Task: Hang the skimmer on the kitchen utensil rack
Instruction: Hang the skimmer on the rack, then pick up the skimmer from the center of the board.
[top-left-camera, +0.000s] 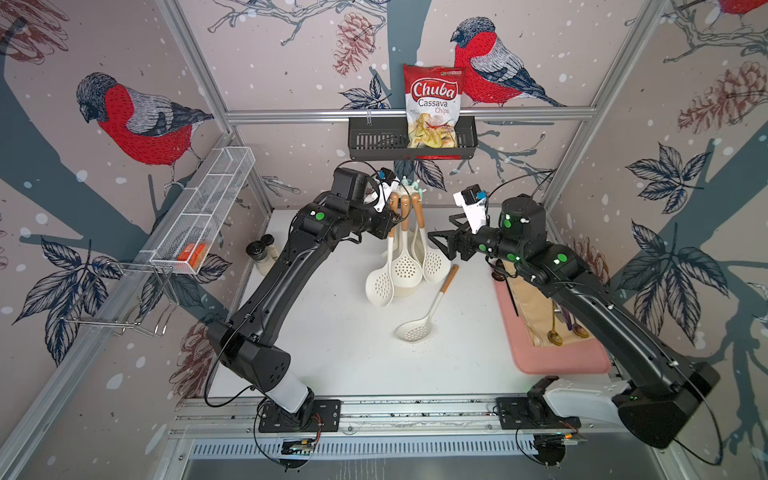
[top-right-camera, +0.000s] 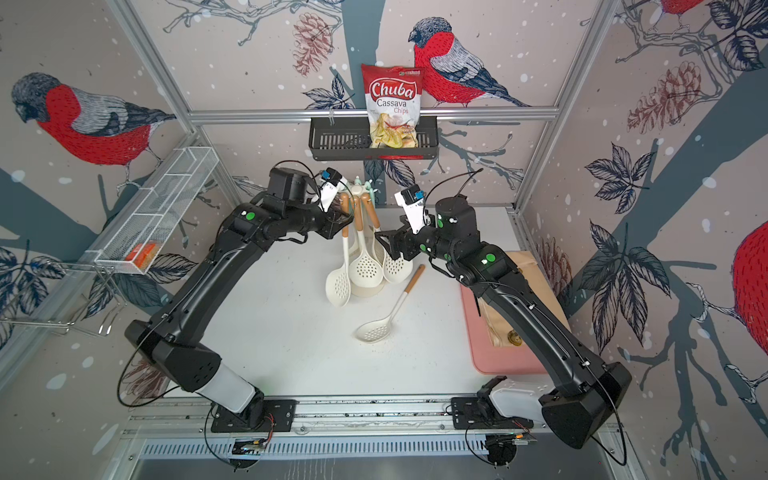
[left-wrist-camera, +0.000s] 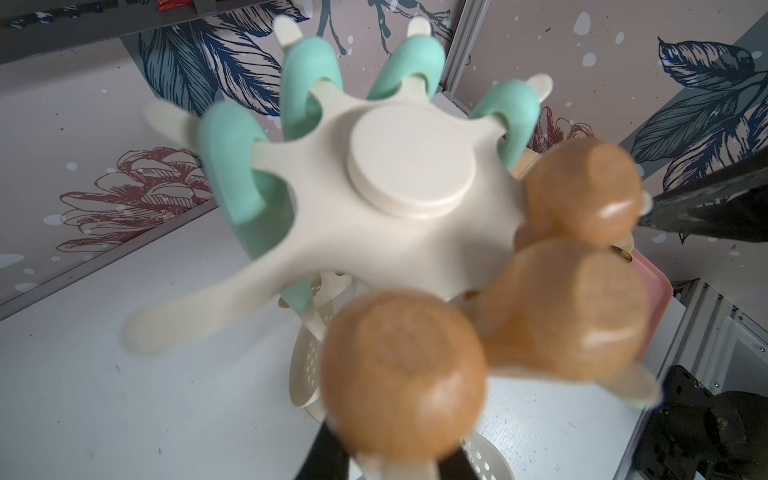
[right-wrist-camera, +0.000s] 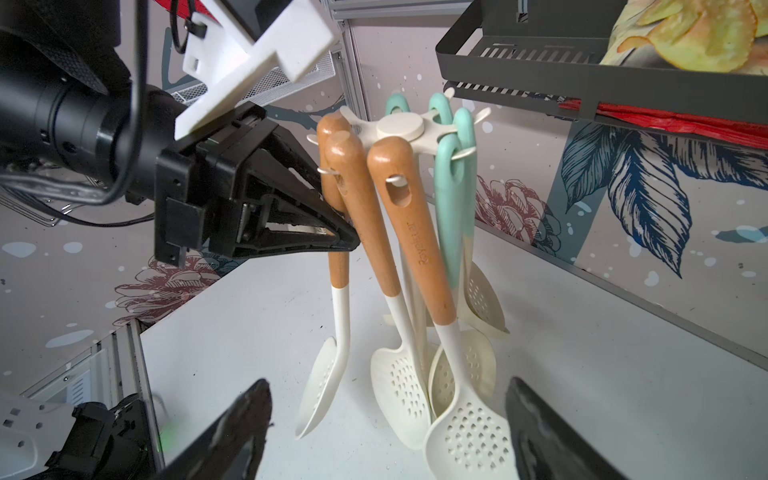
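A white surface (top-left-camera: 332, 353) is stretching out between walls papered with red-breasted birds. Nearest the arm bases, a pink mat (top-left-camera: 557, 361) is lying on the right arm's side with a beige pouch (top-left-camera: 530, 307) resting on it. Just beyond, a loose skimmer (top-left-camera: 424, 309) is lying flat on the bare surface, its perforated bowl facing the front and its wooden handle pointing toward the kitchen utensil rack (right-wrist-camera: 401, 126). The rack is standing farther back at mid-surface. Three wooden-handled skimmers are hanging from its star-shaped top, and mint-handled tools (right-wrist-camera: 451, 195) are hanging on the far side. The left claw (right-wrist-camera: 349, 239) is sitting at the handle of the hung skimmer (top-left-camera: 380, 286) nearest that arm, which is hooked on one of the short arms. Its fingers are flanking the handle, but I cannot tell whether they are pinching it. The right claw (top-left-camera: 441, 244) is hovering just beside the hanging bowls, its fingers spread wide and gripping nothing. At the back wall a black basket (top-left-camera: 365, 141) is holding a bag of cassava chips (top-left-camera: 432, 104).
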